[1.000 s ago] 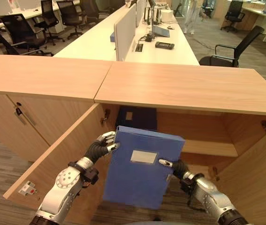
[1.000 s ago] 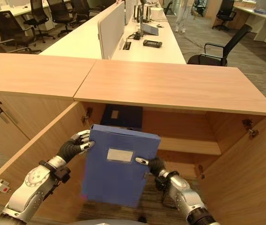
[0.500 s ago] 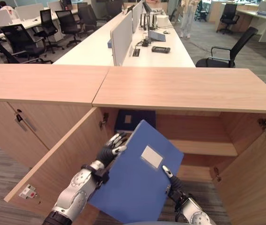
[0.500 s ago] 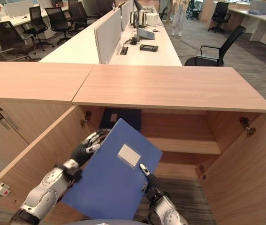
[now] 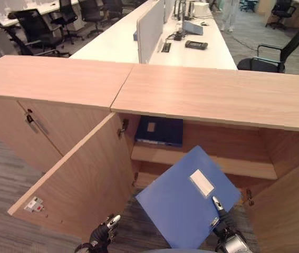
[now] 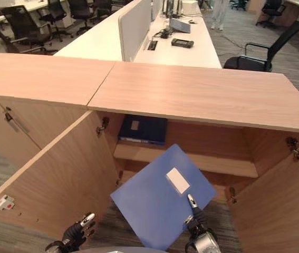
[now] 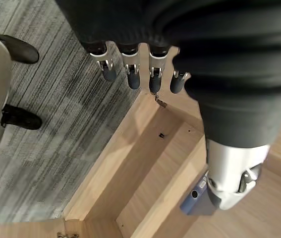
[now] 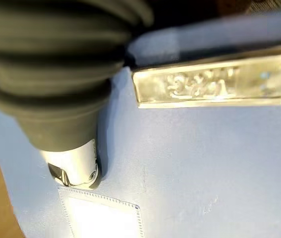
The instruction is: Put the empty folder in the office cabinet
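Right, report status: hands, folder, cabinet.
Left hand low, off the blue folder, fingers relaxed. Right hand pinching folder's edge, folder tilted before the open cabinet. Dark folder already on upper shelf.

Behind the wooden unit, a long white desk [image 5: 191, 52] is seen, with a grey divider panel [image 5: 150, 23] standing on it. Black office chairs [image 5: 30, 29] are placed along its left side, and another black chair [image 5: 276, 52] at its right. Grey carpet [image 5: 1, 174] covers the floor.

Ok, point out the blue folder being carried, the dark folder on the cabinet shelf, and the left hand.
blue folder [image 5: 178, 208], left eye view, bare cover below its label.
dark folder [image 6: 144, 129], right eye view, middle of its top face.
left hand [image 7: 130, 74], left wrist view, on one finger.
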{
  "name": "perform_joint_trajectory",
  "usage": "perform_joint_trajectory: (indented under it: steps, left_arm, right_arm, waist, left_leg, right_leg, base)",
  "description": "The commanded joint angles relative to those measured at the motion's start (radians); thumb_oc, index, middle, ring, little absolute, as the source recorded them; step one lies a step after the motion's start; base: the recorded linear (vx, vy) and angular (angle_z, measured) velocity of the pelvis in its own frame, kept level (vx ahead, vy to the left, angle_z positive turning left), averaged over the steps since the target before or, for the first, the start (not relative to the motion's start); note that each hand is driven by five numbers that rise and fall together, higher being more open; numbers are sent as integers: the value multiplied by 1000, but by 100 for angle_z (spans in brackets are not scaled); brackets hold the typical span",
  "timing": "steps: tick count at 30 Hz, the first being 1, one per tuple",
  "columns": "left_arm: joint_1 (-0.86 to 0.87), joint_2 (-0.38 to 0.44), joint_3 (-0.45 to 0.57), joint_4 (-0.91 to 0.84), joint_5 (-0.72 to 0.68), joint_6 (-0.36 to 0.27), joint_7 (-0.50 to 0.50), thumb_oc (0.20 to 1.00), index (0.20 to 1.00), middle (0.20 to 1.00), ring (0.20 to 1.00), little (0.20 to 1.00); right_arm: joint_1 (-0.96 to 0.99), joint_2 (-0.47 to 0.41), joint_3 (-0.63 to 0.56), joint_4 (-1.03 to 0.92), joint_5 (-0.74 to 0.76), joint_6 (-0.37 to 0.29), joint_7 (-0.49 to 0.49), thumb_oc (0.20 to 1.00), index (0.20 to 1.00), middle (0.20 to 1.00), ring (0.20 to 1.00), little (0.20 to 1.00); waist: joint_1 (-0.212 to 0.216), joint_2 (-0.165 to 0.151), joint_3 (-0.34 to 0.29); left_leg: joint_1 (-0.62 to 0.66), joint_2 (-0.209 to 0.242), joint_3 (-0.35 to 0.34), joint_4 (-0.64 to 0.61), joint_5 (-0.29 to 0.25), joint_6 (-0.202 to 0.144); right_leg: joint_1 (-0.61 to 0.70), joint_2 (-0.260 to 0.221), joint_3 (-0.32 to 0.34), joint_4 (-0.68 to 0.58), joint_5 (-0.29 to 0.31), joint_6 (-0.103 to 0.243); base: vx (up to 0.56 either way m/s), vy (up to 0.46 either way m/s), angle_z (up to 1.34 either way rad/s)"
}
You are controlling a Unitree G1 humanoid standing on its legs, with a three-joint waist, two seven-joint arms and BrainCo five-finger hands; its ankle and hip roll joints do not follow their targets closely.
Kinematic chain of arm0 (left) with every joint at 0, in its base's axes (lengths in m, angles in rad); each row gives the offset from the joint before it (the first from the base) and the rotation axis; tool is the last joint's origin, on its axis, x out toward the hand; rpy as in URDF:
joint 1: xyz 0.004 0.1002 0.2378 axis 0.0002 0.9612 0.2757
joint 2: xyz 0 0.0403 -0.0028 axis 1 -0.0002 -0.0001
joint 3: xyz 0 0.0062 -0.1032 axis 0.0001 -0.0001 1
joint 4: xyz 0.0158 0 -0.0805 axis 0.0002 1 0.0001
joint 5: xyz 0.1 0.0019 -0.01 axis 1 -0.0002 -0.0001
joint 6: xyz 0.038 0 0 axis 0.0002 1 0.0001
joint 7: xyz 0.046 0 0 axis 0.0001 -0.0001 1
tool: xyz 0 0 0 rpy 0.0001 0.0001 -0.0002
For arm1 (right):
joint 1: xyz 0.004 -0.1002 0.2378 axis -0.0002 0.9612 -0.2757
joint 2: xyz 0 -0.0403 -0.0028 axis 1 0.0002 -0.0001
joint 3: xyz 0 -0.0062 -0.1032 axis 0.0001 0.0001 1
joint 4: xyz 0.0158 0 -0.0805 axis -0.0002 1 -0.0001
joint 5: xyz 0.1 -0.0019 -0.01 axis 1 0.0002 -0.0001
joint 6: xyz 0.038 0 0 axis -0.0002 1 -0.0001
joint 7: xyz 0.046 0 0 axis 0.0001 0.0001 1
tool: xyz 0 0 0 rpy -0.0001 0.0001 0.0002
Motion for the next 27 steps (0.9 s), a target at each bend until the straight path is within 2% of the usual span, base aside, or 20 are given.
perform_joint_trajectory:
  steps: [1,4,6,11,14,17,18,23,24,25,27]
  left_arm:
    - [-84,-12,36,24,26,-32,3,1000,1000,1000,1000,1000]
    - [-110,-23,32,47,43,-33,14,1000,1000,1000,1000,1000]
    - [-118,-26,30,54,51,-33,17,1000,1000,1000,1000,1000]
    - [-126,-45,43,73,70,-35,41,1000,1000,1000,1000,1000]
    - [-119,-55,55,67,65,-44,56,1000,1000,1000,1000,1000]
    - [-114,-59,52,68,63,-45,62,1000,1000,1000,1000,1000]
    - [-106,-57,57,61,57,-45,67,1000,1000,1000,1000,1000]
    - [-89,-45,75,46,53,-45,77,1000,1000,1000,1000,1000]
    - [-89,-45,75,46,53,-45,76,1000,1000,1000,1000,1000]
    - [-74,-34,93,40,65,-43,77,1000,1000,1000,1000,1000]
    - [-70,-31,97,38,69,-41,75,1000,1000,1000,1000,1000]
  right_arm:
    - [-126,-5,-50,46,-65,-50,17,200,200,200,200,200]
    - [-163,-33,-72,79,-84,-56,-4,200,200,200,200,200]
    - [-171,-41,-83,87,-91,-56,-8,200,200,200,200,200]
    - [-212,-57,-117,120,-107,-74,-51,200,200,200,200,200]
    - [-238,-47,-135,148,-101,-86,-76,200,200,200,200,200]
    - [-236,-38,-144,159,-103,-91,-90,200,200,200,200,200]
    - [-234,-24,-151,168,-104,-88,-97,200,200,200,200,200]
    - [-257,2,-134,175,-126,-77,-109,200,200,200,200,200]
    - [-257,2,-134,175,-126,-77,-109,200,200,200,200,200]
    - [-257,13,-128,177,-141,-68,-111,200,200,200,200,200]
    - [-253,17,-129,175,-142,-66,-109,200,200,200,200,200]
  waist:
    - [6,-34,30]
    - [19,-37,62]
    - [22,-39,67]
    - [53,-21,68]
    - [78,-1,58]
    - [75,0,38]
    - [75,-1,21]
    - [85,5,0]
    - [87,5,-1]
    - [88,10,-11]
    - [88,9,-13]
  left_leg:
    - [-64,11,-94,116,-33,-34]
    - [-148,-3,-87,240,-25,-47]
    - [-179,-8,-82,252,-14,-47]
    - [-338,-6,-50,175,104,-50]
    - [-327,-6,-70,94,146,-51]
    - [-305,-12,-79,73,142,-44]
    - [-288,-19,-75,74,126,-32]
    - [-239,-40,-18,60,76,10]
    - [-238,-40,-15,59,76,11]
    - [-212,-54,9,33,60,27]
    - [-206,-60,12,29,56,32]
  right_leg:
    - [27,-28,-7,131,-130,37]
    - [36,-38,-23,137,-144,25]
    - [37,-43,-29,136,-147,27]
    - [78,-46,1,114,-167,40]
    - [106,-38,45,96,-181,47]
    - [119,-51,54,76,-179,64]
    - [126,-75,64,68,-176,82]
    - [90,-143,106,85,-143,131]
    - [89,-144,109,86,-143,132]
    - [72,-170,120,95,-122,151]
    - [71,-178,121,97,-115,157]
  base:
    - [-67,-143,38]
    - [-76,-34,30]
    - [-5,23,8]
    - [109,72,-2]
    - [212,189,-55]
    - [184,173,-30]
    - [217,245,-10]
    - [139,245,-35]
    - [125,289,-57]
    - [83,183,-54]
    - [86,167,-35]
